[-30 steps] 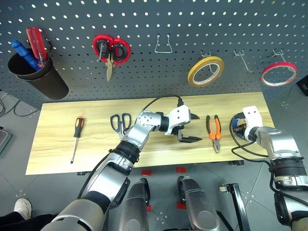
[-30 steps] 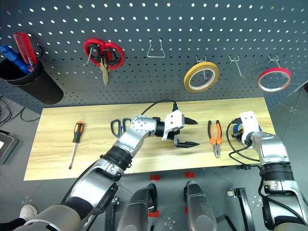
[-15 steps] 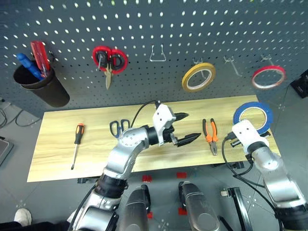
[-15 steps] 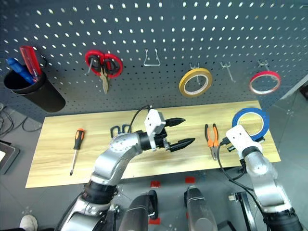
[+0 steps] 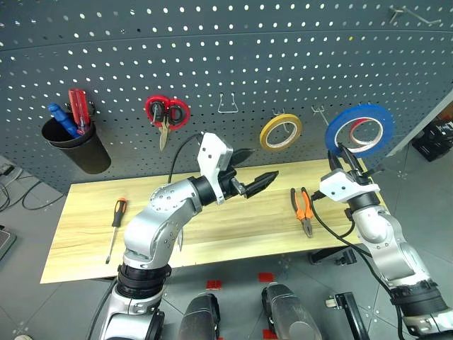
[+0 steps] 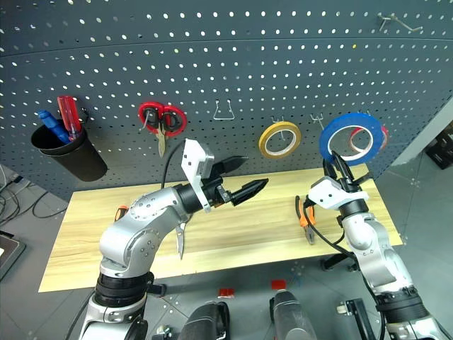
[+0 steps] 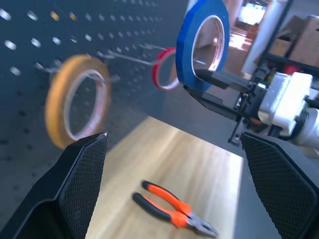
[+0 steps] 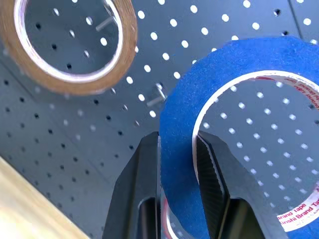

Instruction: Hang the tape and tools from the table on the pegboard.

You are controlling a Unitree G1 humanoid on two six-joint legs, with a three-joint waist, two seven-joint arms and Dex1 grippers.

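Blue tape roll point(image 5: 359, 129) stands upright in the right gripper point(image 8: 178, 149), its thick band pinched between the two black fingers point(image 8: 143, 174), one finger on the outer face and the other inside the ring, so the roll rises above the fingertips in front of the pegboard point(image 5: 212, 64). The left gripper point(image 5: 253, 172) hangs over the table point(image 5: 85, 227) with its fingers spread wide and nothing between them. On the table lie the orange-and-black pliers point(image 5: 302, 210) near the right arm, the orange-and-black screwdriver point(image 5: 115, 218) toward the left end, and the scissors, largely hidden behind the left arm. Farther back on the pegboard hang a yellow roll point(image 5: 280, 132), just left of the blue tape roll, red-handled scissors point(image 5: 166, 115), a bare wire hook point(image 5: 227, 104), and a black cup point(image 5: 76, 144) holding red and blue screwdrivers.
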